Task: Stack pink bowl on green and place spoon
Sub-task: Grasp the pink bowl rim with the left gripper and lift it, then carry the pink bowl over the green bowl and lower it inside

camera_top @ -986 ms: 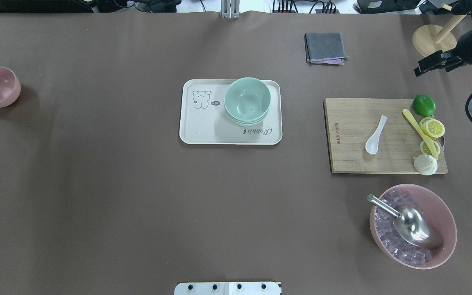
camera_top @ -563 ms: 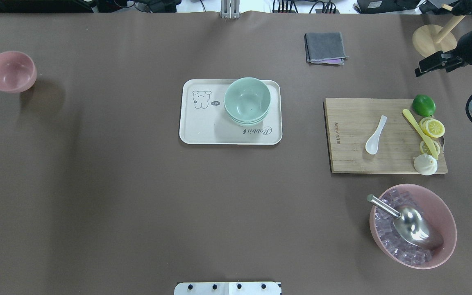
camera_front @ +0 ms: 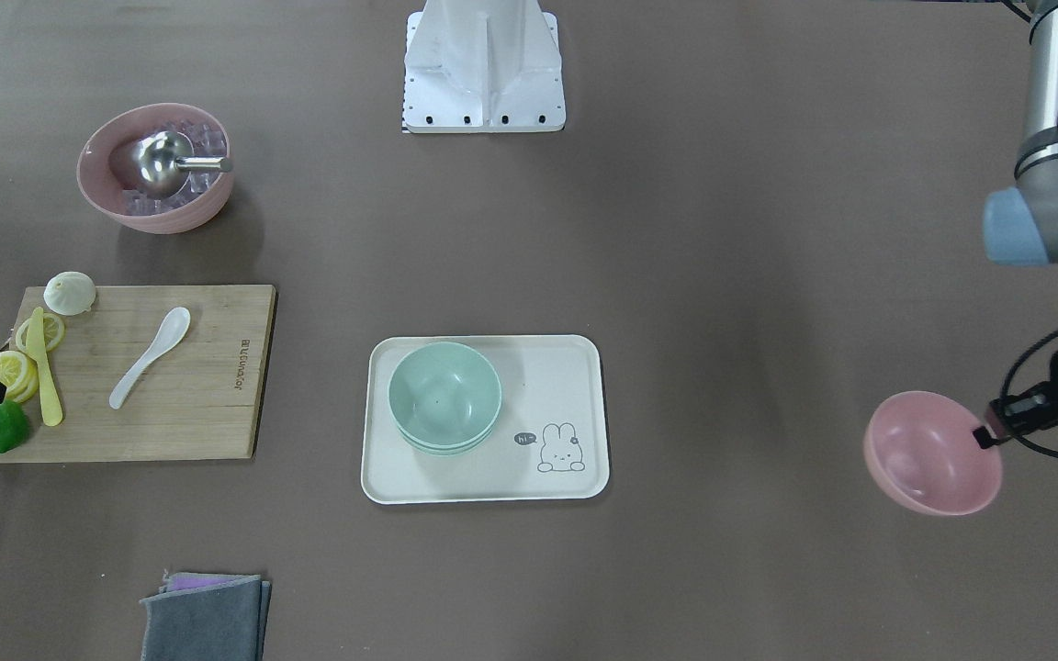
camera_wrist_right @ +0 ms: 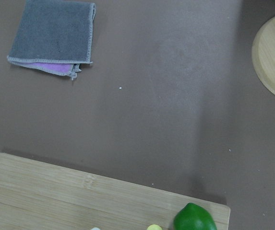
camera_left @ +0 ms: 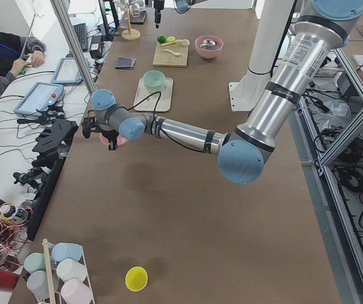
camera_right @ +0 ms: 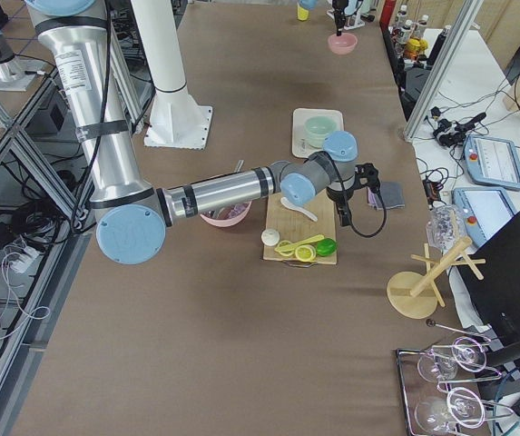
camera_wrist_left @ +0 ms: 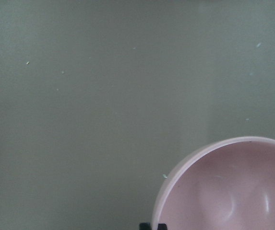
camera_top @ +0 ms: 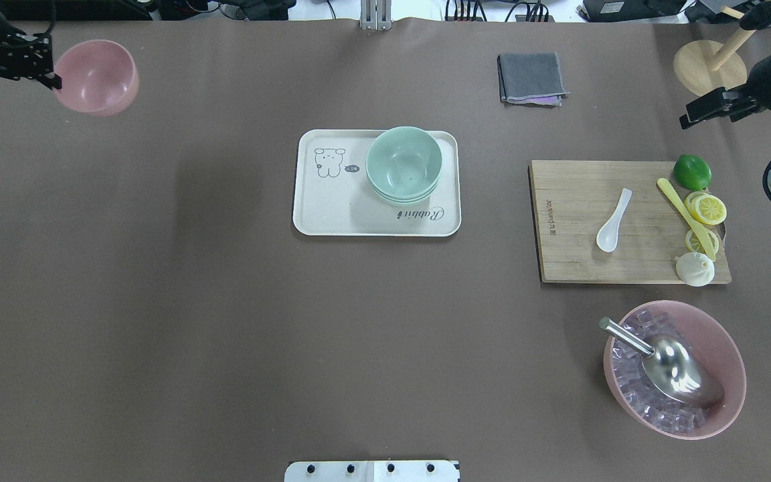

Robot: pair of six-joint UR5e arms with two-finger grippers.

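My left gripper (camera_top: 51, 79) is shut on the rim of the pink bowl (camera_top: 96, 77) and holds it in the air over the table's far left. The bowl also shows in the front view (camera_front: 933, 453) and the left wrist view (camera_wrist_left: 228, 187). Stacked green bowls (camera_top: 403, 164) sit on the right part of a cream tray (camera_top: 332, 207) at mid-table. A white spoon (camera_top: 614, 221) lies on the wooden cutting board (camera_top: 573, 261) at the right. My right gripper (camera_top: 688, 110) hovers open and empty beyond the board's far right corner.
On the board lie a lime (camera_top: 692, 172), lemon slices (camera_top: 707, 209), a yellow knife (camera_top: 683, 214) and a white bun (camera_top: 695, 269). A large pink bowl (camera_top: 733, 361) of ice with a metal scoop stands near right. A grey cloth (camera_top: 531, 77) and a wooden stand (camera_top: 707, 65) are at the far side.
My left gripper has carried the pink bowl away from the left edge, toward the far side and to the right. The right gripper has barely moved.
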